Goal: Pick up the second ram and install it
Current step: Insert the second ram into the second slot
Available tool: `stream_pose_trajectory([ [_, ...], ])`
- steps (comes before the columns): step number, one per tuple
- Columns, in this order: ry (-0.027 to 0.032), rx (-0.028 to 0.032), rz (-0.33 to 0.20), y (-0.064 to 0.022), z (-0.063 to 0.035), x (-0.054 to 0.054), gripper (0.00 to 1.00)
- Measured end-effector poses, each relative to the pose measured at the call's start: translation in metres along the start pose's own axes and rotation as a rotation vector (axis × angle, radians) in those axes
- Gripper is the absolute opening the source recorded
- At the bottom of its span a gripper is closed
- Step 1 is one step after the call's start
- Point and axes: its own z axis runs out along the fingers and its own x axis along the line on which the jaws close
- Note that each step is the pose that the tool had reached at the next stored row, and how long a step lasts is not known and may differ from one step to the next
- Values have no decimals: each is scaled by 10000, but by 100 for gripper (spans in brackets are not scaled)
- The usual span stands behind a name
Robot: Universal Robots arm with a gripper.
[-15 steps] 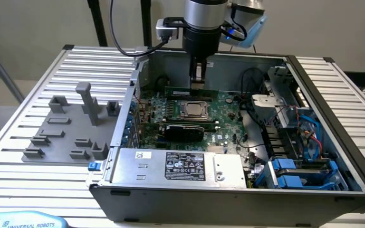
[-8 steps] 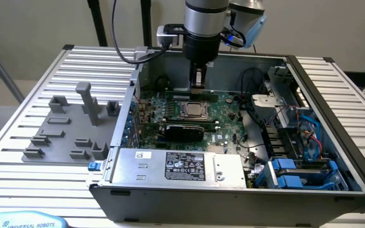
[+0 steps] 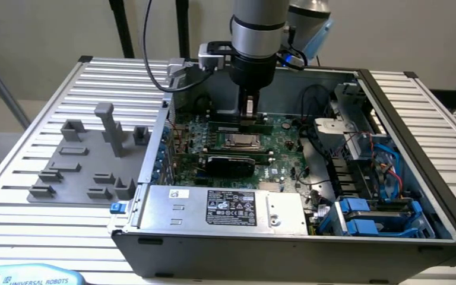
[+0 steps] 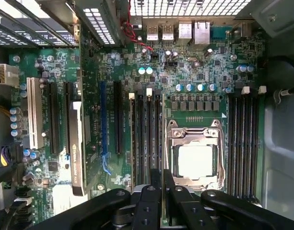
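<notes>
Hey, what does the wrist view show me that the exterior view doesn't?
The wrist view adds the rear ports at the board's edge and a long white slot. The exterior view adds the grey fixture blocks on the slatted table, the labelled power supply and the blue drive caddies. Shared: the CPU socket, the black graphics card and the end effector over the motherboard.

I have the arm (image 3: 257,27) hanging straight down, wrist vertical, the gripper (image 3: 248,111) at its low end pointing downward. From the wrist view I see its two dark fingers (image 4: 154,191) drawn together (barely a sliver between them).
</notes>
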Motion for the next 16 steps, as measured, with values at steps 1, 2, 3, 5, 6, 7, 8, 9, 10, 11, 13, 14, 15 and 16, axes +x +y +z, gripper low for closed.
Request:
stream_pose_trajectory([
  [1,3,-1,-3,-4,18,14,14],
  [2,1,-1,-4,-7,50,45,14],
  [3,0,0,-5,-9,92,76,14],
  [5,1,0,-5,-9,127,91,14],
  [6,0,1,-4,-8,145,94,14],
  [7,0,1,-3,-8,164,96,14],
  [8,0,1,-4,-8,182,97,14],
  [9,1,0,-4,-9,200,98,14],
  [10,1,0,-4,-9,218,98,14],
  [11,0,0,-5,-9,236,98,14],
  [13,0,0,-6,-9,273,99,14],
  [14,0,0,-7,-9,292,99,14],
  [15,0,0,-10,-9,309,99,14],
  [16,0,0,-13,-8,327,100,14],
])
